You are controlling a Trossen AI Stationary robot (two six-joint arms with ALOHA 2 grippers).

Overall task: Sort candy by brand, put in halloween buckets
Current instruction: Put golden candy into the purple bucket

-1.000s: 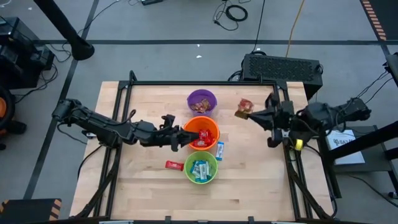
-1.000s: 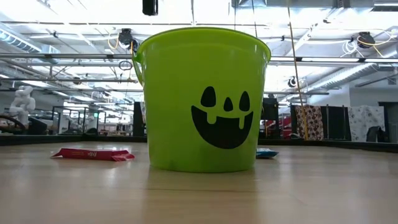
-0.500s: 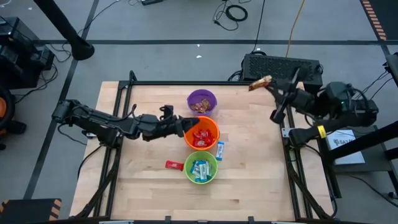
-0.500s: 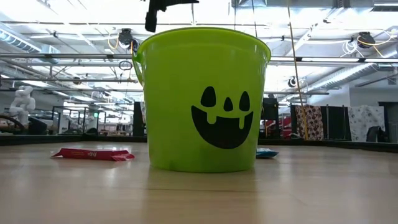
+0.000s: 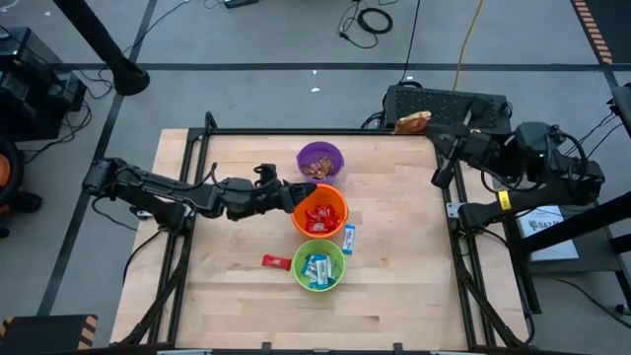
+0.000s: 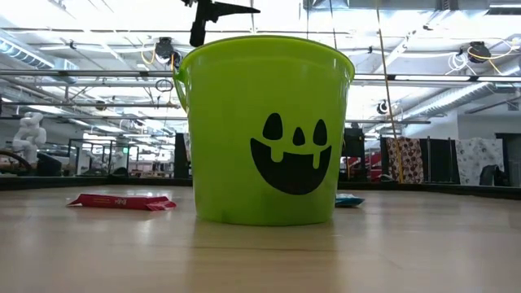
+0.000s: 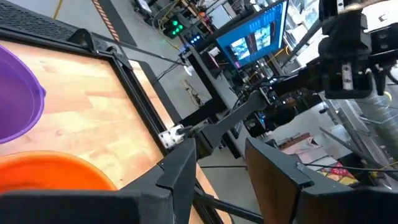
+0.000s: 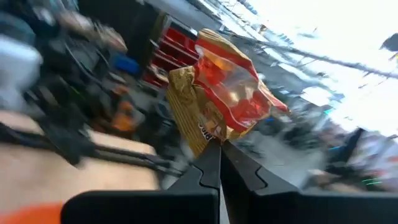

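Right wrist view: right gripper point(image 8: 219, 149) clamped tight on the lower edge of a gold-and-red candy wrapper point(image 8: 224, 93), fingers pressed together beneath it, wrapper standing up in centre frame against a blurred room. High view, upper right of centre: same right gripper point(image 5: 431, 133) lifted off past the table's far right corner, candy wrapper point(image 5: 413, 121) showing above the black box behind the table edge. Left of centre: left gripper point(image 5: 286, 194) hovering just at the left rim of the orange bucket point(image 5: 338, 202), fingers parted with nothing seen between them; left wrist view confirming the gap between the two dark fingers point(image 7: 180, 174), orange rim at lower left, purple bucket point(image 7: 22, 99) at the left edge. Centre of the high view: purple bucket point(image 5: 320, 153) uppermost with brownish candy inside, orange bucket below it with red bars, light green bucket point(image 5: 337, 258) lowest with blue-and-white bars. Loose red bar point(image 5: 276, 261) on the wooden table point(image 5: 237, 296) just left of the green bucket; blue-and-white bar point(image 5: 349, 237) between the orange and green buckets, right side.
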